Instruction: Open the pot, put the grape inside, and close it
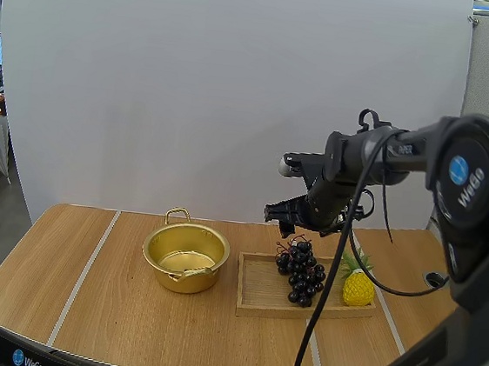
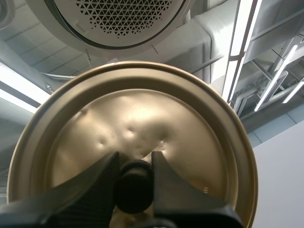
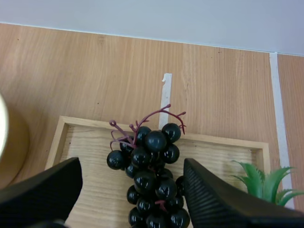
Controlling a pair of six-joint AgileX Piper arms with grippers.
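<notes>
Grapes [image 1: 301, 272], high view: lie on the wooden tray [image 1: 259, 294] near its middle, long axis running from the far rim to the near rim, stem end pointing at the far edge of the table [image 1: 126, 310]. Sit just beside a small pineapple [image 1: 357, 287] at the tray's right end. Pot [image 1: 185, 258]: stands uncovered left of the tray, near it but apart, one handle to the far side. Right gripper [image 1: 287, 214]: hangs above the stem end of the bunch, clear of it.

Left wrist view: left gripper [image 2: 134, 164] closed around the black knob [image 2: 134, 185] of the golden lid [image 2: 142, 118], one finger on each side, lid raised in the air with its round face turned to the camera.

Right wrist view: right gripper [image 3: 132, 164] spread wide, fingers [image 3: 42, 190] standing to either side of the grapes [image 3: 152, 180] and touching nothing. Bunch aligned down the gap between them, reddish stem pointing away toward the tray's [image 3: 85, 137] far rim. Pineapple leaves [image 3: 263, 180] beside one finger, golden wall of the pot [image 3: 12, 152] beyond the other.
</notes>
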